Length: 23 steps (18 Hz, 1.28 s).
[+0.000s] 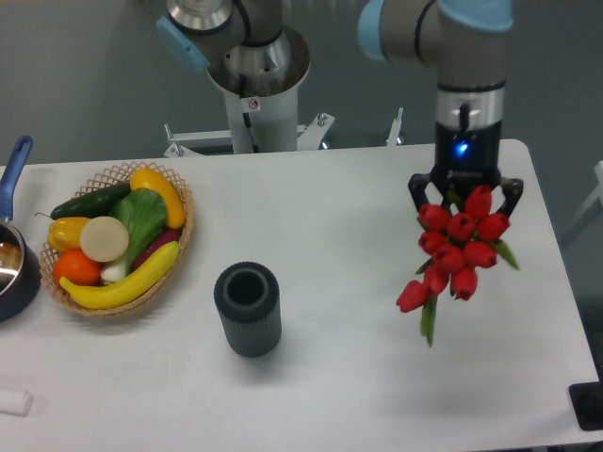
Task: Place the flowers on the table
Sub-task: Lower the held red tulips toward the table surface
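Pincer (464, 191): mine, pointing down, clamped around the flowers.
Flowers (455, 248): red tulips hanging below my pincer, blooms bunched at it, green stems trailing lower, above the tabletop.
Tabletop (358, 235): white, beneath my pincer.
Vase (248, 309): dark, upright, well off to one side of my pincer.

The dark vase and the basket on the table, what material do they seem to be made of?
The dark vase looks like matte grey plastic or rubber: its wall has fine vertical ribs and no shine, though the exact material stays open. The basket looks like woven wicker or straw: tan, with an open lattice rim.
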Each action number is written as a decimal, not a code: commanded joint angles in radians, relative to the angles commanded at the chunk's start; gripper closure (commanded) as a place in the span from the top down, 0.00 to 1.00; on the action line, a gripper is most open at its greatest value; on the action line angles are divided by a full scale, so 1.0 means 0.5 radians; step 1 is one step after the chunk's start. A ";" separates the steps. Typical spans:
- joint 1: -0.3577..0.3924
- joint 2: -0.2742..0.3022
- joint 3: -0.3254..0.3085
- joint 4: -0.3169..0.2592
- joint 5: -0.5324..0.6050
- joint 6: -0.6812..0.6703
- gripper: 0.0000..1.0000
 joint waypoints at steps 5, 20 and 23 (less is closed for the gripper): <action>-0.153 -0.163 0.015 -0.015 0.338 0.077 0.49; -0.246 -0.488 0.055 -0.012 0.403 0.080 0.49; -0.267 -0.537 0.067 -0.006 0.409 0.077 0.49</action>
